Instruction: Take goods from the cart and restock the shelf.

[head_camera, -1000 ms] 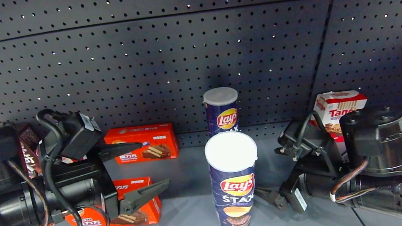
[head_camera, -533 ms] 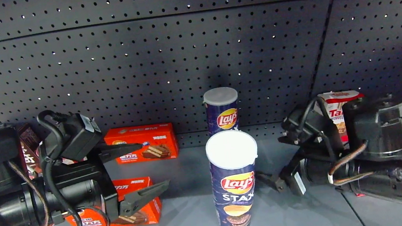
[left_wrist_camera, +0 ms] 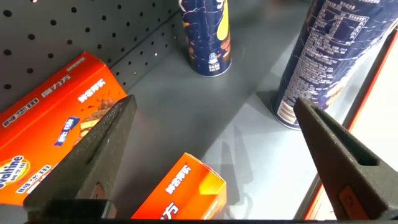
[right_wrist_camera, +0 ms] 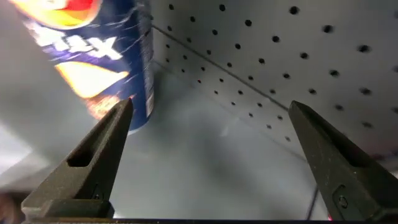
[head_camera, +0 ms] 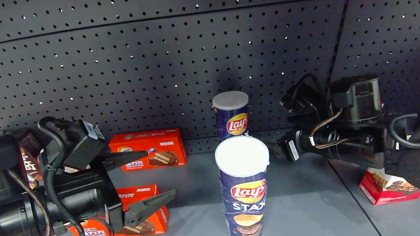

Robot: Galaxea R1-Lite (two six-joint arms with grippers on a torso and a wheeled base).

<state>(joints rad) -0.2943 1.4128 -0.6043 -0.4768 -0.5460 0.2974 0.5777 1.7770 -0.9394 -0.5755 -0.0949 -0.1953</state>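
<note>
Shelf (head_camera: 308, 202) state: two chip cans upright, long axes vertical, one behind the other near mid-shelf. Front can (head_camera: 246, 193) stands near the shelf edge; rear can (head_camera: 231, 115) stands against the pegboard (head_camera: 147, 61). The two do not touch.

Left tool (head_camera: 160, 172): fingers spread wide, nothing between them. It hangs over the front orange box (head_camera: 148, 219), with the rear orange box (head_camera: 147, 149) beyond. Both cans lie off to the robot's right of it.

Right tool (right_wrist_camera: 211, 106): fingers spread, empty. Its wrist view has the rear can (right_wrist_camera: 106, 56) just outside one finger, not between the pair. Head view puts this arm just beside the cans, on their right, so it is the nearer arm. Red box (head_camera: 389, 188) lies farther right.

Judgement: both cans look placed; next is likely the right tool moving in to shift the rear can. Right tool should go on toward the rear can. Sideways drift toward the robot's left could tip the tall front can.
</note>
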